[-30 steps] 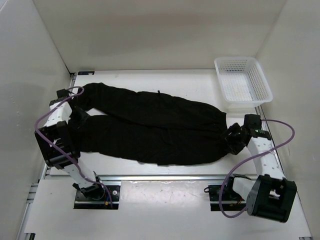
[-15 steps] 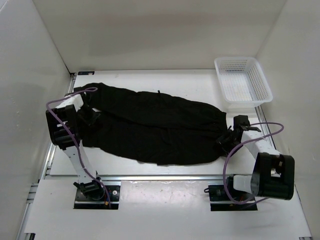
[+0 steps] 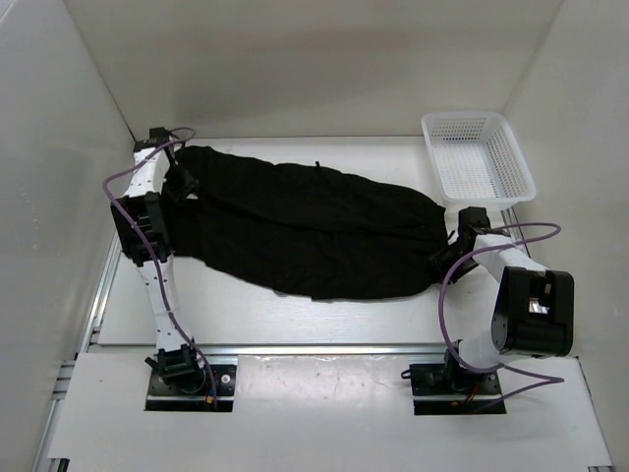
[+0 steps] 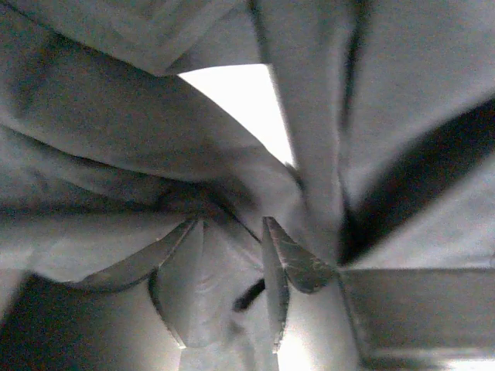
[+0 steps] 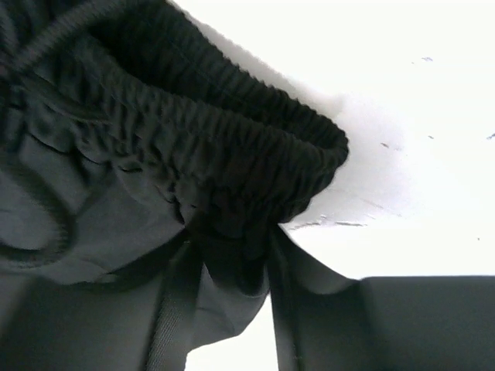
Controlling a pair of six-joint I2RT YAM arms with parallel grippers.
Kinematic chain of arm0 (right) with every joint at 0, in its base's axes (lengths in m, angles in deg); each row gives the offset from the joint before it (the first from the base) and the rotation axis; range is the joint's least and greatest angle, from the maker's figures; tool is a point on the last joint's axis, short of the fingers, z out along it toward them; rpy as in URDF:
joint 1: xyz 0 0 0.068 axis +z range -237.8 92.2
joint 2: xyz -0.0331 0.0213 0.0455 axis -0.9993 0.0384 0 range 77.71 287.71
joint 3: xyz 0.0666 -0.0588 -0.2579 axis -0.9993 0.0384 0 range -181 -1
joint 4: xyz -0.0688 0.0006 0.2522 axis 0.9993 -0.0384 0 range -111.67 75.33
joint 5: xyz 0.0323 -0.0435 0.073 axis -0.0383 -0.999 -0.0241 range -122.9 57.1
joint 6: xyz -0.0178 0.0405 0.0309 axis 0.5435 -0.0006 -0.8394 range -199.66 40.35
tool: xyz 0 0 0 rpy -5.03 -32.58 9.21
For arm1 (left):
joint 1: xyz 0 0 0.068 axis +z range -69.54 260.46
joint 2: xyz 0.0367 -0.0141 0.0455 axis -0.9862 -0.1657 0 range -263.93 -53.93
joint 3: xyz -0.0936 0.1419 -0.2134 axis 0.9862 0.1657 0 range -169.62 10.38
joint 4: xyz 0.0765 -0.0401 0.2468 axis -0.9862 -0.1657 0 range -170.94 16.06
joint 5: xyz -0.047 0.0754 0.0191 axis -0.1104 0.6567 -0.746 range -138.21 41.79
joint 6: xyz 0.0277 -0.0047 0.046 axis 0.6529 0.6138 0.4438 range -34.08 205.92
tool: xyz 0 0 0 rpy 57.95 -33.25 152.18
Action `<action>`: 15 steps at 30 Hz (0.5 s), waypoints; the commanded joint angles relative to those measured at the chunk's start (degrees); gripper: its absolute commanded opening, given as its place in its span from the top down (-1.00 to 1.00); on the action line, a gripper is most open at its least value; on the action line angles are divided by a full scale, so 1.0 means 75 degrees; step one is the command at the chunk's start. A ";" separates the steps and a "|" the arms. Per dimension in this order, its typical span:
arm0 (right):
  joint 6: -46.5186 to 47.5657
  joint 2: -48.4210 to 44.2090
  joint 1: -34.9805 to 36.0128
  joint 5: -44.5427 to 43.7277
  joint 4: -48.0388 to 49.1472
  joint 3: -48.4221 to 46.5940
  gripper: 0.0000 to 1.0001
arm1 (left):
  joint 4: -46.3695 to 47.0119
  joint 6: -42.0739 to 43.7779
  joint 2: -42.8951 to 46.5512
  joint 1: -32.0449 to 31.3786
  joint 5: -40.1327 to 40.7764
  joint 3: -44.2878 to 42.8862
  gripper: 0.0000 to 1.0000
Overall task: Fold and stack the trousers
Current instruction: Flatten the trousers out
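Trousers (image 3: 314,231) have a part-open gripper at each end: the left gripper (image 4: 230,267) is at the bunched leg cloth and the right gripper (image 5: 232,259) is at the elastic waistband (image 5: 232,147). The garment lies lengthwise across the table (image 3: 344,320). Both ends should probably travel together, taut and level, so the fold lands flat.

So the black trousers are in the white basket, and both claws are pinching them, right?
Not in the basket. The top view shows the trousers spread out on the table, beside the basket, not inside it. The rest is not right either: the left claw and the right claw are both part open at the cloth, not pinching it.
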 commanded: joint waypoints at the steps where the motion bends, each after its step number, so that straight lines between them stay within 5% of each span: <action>1: -0.0173 0.0087 -0.0037 -0.0195 0.0179 -0.0384 0.13 | -0.0984 0.0166 0.0218 -0.0032 0.0288 -0.1301 -0.02; 4: -0.0033 -0.0404 -0.0037 -0.0195 0.0015 -0.0280 -0.17 | -0.0729 0.0167 0.1294 0.0165 0.0289 -0.0735 -0.39; 6: 0.0050 -0.0861 -0.0037 -0.0276 0.0014 -0.0092 -0.42 | -0.0448 0.0086 0.2263 0.0470 0.0032 -0.0008 -0.43; 11: 0.0448 -0.1740 -0.0107 -0.0207 -0.0219 0.0085 -0.70 | 0.0174 -0.0243 0.3511 0.1596 0.0136 0.2758 0.06; 15: 0.0636 -0.1976 -0.0341 0.0202 -0.0290 0.0085 -0.72 | 0.0385 -0.0454 0.3688 0.1843 0.0779 0.3955 0.09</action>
